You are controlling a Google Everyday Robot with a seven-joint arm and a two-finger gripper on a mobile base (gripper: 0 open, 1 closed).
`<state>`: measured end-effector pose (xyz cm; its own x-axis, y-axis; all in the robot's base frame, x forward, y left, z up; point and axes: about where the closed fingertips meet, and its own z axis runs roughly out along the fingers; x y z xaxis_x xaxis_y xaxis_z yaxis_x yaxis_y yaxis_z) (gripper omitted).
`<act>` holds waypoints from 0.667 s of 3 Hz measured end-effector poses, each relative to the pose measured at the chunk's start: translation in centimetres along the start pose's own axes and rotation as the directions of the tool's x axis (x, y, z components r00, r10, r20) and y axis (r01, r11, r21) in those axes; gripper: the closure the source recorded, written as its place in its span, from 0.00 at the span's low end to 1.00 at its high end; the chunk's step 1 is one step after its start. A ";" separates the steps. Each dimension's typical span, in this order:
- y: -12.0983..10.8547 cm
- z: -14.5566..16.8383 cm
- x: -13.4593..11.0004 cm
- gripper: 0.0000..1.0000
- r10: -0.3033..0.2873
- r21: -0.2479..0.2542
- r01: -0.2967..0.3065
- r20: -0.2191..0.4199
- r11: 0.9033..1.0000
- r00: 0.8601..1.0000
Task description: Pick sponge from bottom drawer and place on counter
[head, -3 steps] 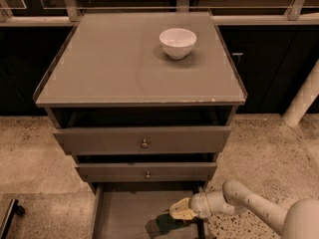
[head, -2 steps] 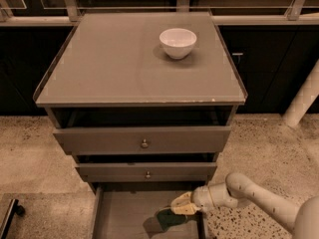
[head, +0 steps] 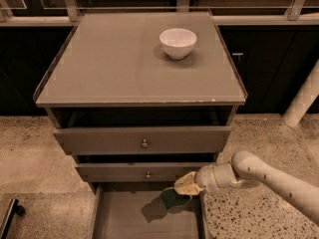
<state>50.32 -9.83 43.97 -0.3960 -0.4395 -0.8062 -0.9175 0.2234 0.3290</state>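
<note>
The gripper (head: 183, 187) is at the end of the pale arm that reaches in from the lower right. It is shut on the dark green sponge (head: 172, 198) and holds it in the air above the open bottom drawer (head: 114, 218), at about the level of the middle drawer's front. The sponge's shadow falls on the drawer floor to its left. The counter (head: 114, 63) lies well above the gripper.
A white bowl (head: 178, 43) stands on the counter at the back right. Two wider grey drawers with round knobs (head: 144, 143) are partly pulled out above the bottom drawer. Speckled stone floor lies on both sides. A white post (head: 304, 101) stands at the right.
The gripper has risen with the sponge, from low inside the bottom drawer to above it. The arm's elbow has moved up and to the right.
</note>
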 end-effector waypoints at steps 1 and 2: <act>0.0 0.0 0.0 1.00 0.000 0.000 0.000 0.000 1.000 1.000; 0.5 0.0 -1.4 1.00 -0.034 -0.016 0.033 -0.018 0.999 0.999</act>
<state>50.44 -9.08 45.26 -0.3655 -0.4627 -0.8076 -0.9307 0.1942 0.3100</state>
